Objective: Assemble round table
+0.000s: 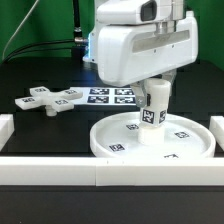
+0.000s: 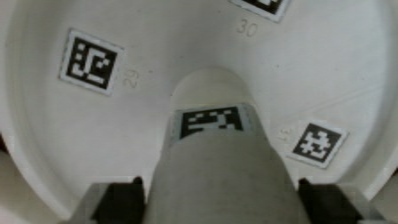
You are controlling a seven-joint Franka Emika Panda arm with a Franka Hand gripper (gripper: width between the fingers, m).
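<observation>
The claw (image 2: pixel 221 198) is clamped on the short cylinder leg (image 1: pixel 152 108), with one finger on each side of it. The leg stands upright with its lower end on the middle of the round disc (image 1: pixel 200 143). The disc lies flat on the tabletop (image 1: pixel 50 128) directly beneath the claw. The cross-shaped base (image 1: pixel 48 99) lies well apart from the claw, toward the exterior view's left, just beside the marker board (image 1: pixel 112 96).

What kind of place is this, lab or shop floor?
Probably a robotics lab test bench: black table edged by white border bars, a marker board, and tagged parts like the cross-shaped base.
</observation>
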